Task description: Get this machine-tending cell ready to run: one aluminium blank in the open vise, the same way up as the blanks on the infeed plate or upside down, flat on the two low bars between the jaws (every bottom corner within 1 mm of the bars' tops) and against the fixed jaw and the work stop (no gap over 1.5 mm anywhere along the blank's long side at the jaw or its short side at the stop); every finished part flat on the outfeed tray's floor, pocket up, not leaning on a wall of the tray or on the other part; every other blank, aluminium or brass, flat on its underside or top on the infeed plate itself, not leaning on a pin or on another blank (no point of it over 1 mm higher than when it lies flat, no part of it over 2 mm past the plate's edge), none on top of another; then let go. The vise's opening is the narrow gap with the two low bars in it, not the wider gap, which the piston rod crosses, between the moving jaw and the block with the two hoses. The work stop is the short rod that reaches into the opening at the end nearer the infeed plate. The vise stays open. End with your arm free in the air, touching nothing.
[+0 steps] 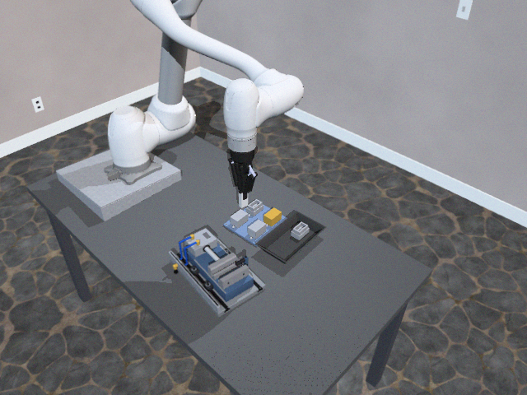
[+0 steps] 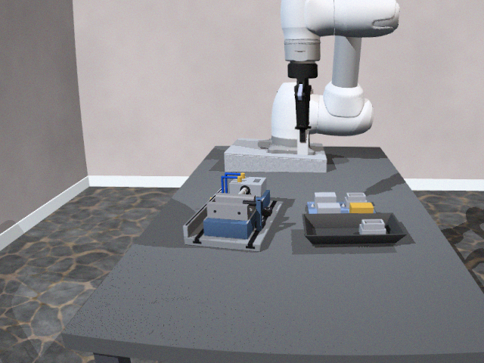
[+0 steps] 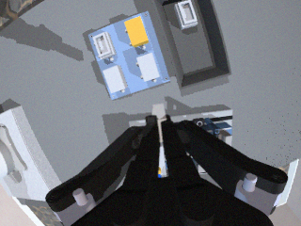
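Blue, the infeed plate (image 1: pixel 241 230) (image 2: pixel 311 209) (image 3: pixel 125 57) carries a finished part (image 1: pixel 254 210) (image 3: pixel 110 51), a brass blank (image 1: pixel 272 217) (image 2: pixel 361 208) (image 3: pixel 136 32) and two aluminium blanks (image 1: pixel 239 218) (image 2: pixel 325 197) (image 3: pixel 114 79). My tool (image 1: pixel 243 196) (image 2: pixel 302 136) (image 3: pixel 159 112), above, is fully shut on nothing I can make out. Walls of the outfeed tray (image 1: pixel 278 250) (image 2: pixel 332 221) (image 3: pixel 199 56) surround another part (image 1: pixel 299 233) (image 2: pixel 372 230) (image 3: pixel 187 23); the vise (image 1: pixel 237 290) (image 2: pixel 228 228) (image 3: pixel 219 127) stands nearby.

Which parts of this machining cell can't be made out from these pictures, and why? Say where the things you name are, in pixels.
- Two low bars in the vise (image 1: pixel 235 290) (image 2: pixel 228 228): hidden behind its grey jaws in the exterior view.
- White robot arm's (image 1: pixel 241 102) (image 2: pixel 301 19) upper part: cut off by the top edge, top and exterior views.
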Robot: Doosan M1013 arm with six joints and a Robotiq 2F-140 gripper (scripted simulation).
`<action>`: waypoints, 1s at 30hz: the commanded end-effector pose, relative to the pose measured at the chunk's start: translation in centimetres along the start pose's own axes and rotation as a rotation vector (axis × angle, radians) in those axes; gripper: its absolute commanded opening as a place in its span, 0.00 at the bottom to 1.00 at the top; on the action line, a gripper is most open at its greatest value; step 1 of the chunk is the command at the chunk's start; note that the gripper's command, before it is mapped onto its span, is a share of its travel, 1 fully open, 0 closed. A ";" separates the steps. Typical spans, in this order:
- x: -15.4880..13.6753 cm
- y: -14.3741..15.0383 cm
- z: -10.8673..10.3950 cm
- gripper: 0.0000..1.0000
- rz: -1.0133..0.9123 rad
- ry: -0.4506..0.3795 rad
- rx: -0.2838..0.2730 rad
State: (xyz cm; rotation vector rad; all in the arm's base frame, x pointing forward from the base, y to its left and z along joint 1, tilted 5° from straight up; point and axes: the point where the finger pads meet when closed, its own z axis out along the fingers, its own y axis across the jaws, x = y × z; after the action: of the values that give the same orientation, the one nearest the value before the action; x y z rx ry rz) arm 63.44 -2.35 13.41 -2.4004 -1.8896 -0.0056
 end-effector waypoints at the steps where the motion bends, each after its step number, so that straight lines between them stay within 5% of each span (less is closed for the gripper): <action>1: 0.8 4.1 0.1 0.00 -0.001 -0.001 0.001; 7: 1.8 9.3 0.6 0.00 -0.001 -0.001 0.001; 30: 1.8 9.4 1.9 0.00 -0.001 -0.001 0.001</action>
State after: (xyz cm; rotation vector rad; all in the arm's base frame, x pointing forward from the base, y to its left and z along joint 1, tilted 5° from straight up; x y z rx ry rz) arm 72.90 -2.64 11.27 -2.3993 -1.8905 -0.0039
